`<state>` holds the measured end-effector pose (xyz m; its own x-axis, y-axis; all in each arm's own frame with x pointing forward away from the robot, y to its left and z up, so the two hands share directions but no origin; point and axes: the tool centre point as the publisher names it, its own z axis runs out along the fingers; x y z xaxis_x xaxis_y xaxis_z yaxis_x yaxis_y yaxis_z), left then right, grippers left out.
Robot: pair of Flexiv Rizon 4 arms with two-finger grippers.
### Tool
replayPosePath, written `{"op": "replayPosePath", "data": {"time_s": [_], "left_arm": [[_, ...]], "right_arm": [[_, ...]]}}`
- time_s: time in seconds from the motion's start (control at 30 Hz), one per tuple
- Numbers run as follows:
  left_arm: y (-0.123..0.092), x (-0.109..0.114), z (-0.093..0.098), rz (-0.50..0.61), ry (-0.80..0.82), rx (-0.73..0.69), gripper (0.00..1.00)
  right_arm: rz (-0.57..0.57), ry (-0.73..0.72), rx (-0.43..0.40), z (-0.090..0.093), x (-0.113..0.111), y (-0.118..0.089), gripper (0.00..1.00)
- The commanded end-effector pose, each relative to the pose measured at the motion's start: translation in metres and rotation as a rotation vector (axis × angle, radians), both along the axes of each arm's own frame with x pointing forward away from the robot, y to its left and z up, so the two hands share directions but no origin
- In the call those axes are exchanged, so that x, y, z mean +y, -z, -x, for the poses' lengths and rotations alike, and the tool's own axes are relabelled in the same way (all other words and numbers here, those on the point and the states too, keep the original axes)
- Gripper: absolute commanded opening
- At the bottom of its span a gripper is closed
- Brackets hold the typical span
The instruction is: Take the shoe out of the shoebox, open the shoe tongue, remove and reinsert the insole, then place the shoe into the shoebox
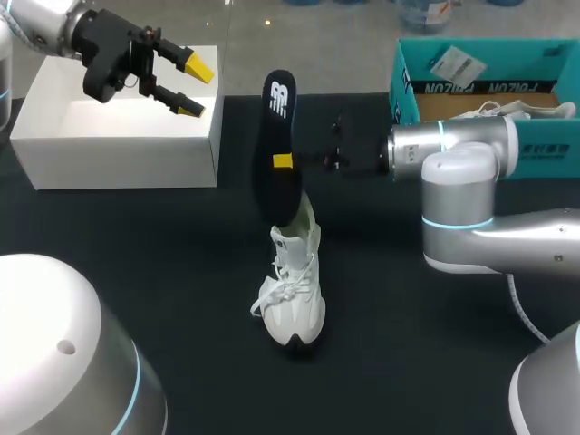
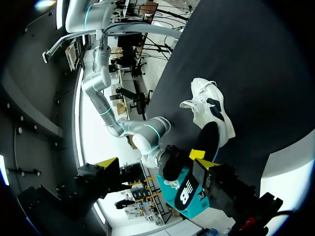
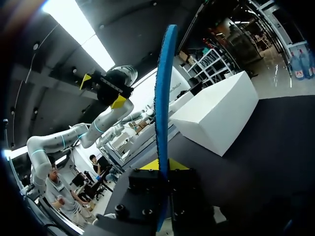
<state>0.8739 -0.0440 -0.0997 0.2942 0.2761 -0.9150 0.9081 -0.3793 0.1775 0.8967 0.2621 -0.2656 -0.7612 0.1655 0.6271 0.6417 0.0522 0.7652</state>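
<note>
A white shoe (image 1: 294, 290) stands upright on the black table, toe toward the front; it also shows in the left wrist view (image 2: 209, 110). A black insole (image 1: 279, 136) is held on end above the shoe's opening, its lower end at the collar. My right gripper (image 1: 283, 161) is shut on the insole's middle. In the right wrist view the insole (image 3: 161, 98) shows edge-on, pinched between the yellow fingertips (image 3: 177, 164). My left gripper (image 1: 195, 88) hangs open over the white box, well left of the insole and holding nothing. The teal shoebox (image 1: 471, 86) sits at the back right.
A white box (image 1: 118, 136) stands at the back left under my left gripper. A second white shoe (image 1: 507, 111) lies in the teal shoebox. My right arm (image 1: 462, 172) stretches across the table's right side. Bare black table surrounds the shoe.
</note>
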Motion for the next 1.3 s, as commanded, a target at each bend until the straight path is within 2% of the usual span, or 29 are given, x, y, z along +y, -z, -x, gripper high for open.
{"op": "replayPosePath", "data": {"time_s": [0.03,0.17,0.53,0.8,1.0,1.13,1.3], "left_arm": [[-0.001,0.000,-0.001,-0.003,0.003,-0.001,1.00],[-0.001,0.000,-0.001,-0.003,0.003,-0.001,1.00],[-0.001,0.000,-0.001,-0.003,0.003,-0.001,1.00],[-0.001,0.000,-0.001,-0.003,0.003,-0.001,1.00],[-0.001,0.000,-0.001,-0.003,0.003,-0.001,1.00],[-0.001,0.000,-0.001,-0.003,0.003,-0.001,1.00],[-0.001,0.000,-0.001,-0.003,0.003,-0.001,1.00]], "right_arm": [[0.030,-0.008,-0.016,-0.008,-0.006,-0.017,0.00],[0.032,-0.012,-0.025,-0.011,-0.004,-0.020,0.00],[0.000,-0.031,0.039,0.006,0.014,0.011,0.00],[-0.002,-0.015,0.054,0.012,0.008,0.015,0.00],[0.014,-0.010,0.027,0.006,0.003,0.004,0.00],[0.018,-0.024,-0.039,-0.002,-0.002,-0.003,0.00],[0.019,-0.021,-0.083,-0.006,-0.008,-0.001,0.00]]}}
